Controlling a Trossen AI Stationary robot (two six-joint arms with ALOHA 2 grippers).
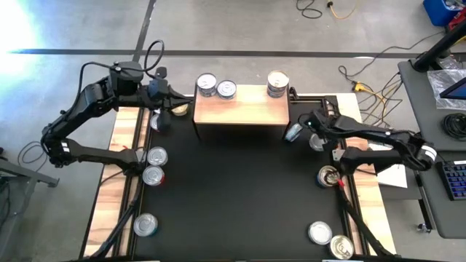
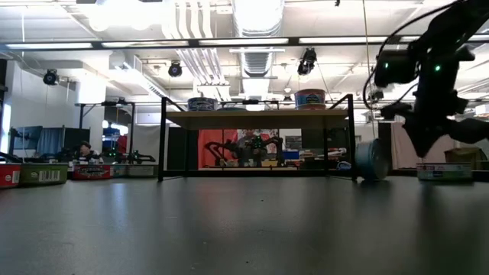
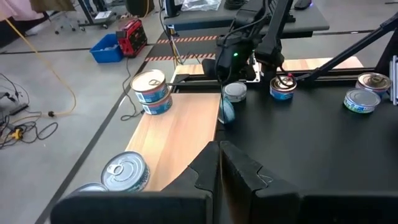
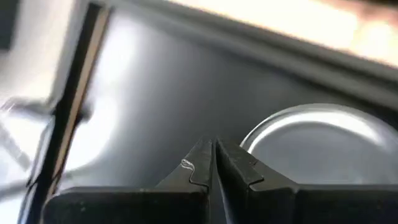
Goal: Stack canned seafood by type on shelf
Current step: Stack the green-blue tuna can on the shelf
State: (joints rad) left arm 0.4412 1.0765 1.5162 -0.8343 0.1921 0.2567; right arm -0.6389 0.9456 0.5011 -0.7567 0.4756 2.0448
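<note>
While both arms flank the shelf (image 1: 241, 107), left fingers (image 3: 239, 167) pressed together, right fingers (image 4: 198, 163) likewise.

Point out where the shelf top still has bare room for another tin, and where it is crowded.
The shelf has a free patch across its middle, between the stack of two tins and the single tin at its back left and the stacked tins at its back right; the whole front strip is bare too. Both ends are crowded: the left gripper and right gripper, both shut, sit beside them.

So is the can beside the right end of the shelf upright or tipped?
Tipped on its side. The can stands on its edge in the low view, beside the shelf, round face outward; the high view agrees.
</note>
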